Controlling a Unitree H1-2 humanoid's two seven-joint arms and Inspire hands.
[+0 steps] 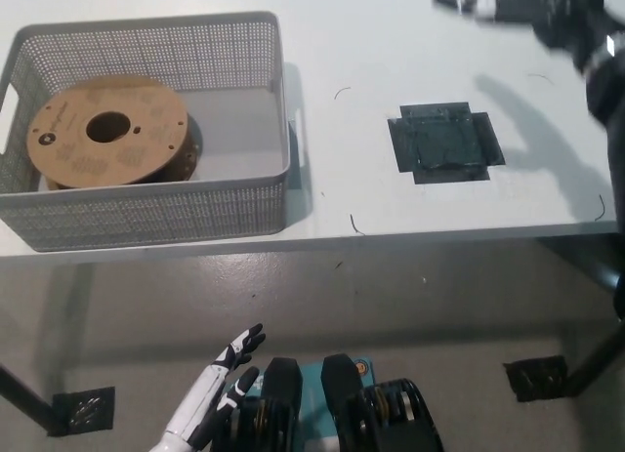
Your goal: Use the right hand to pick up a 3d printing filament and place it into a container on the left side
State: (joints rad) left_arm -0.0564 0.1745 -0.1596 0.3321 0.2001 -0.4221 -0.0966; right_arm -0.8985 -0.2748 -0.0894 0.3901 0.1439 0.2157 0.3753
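Nearest, the white left hand (pixel 227 379) rests below the table edge, fingers spread and holding nothing, out of the way. On the table (pixel 342 159), the filament spool (pixel 107 132) lies flat inside the grey basket (pixel 146 216), so placement looks done. Far right, the blurred right hand (pixel 532 5) hangs over bare tabletop; its grip cannot be made out.

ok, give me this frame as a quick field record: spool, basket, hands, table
spool: brown cardboard filament spool lying flat inside the basket, toward its left side
basket: grey mesh basket on the table's left part
table: white table with a dark taped square patch right of the basket
right hand: black, blurred, at the picture's top right above the table; open or shut unclear
left hand: white, low at bottom left, below table edge, fingers apart, holding nothing
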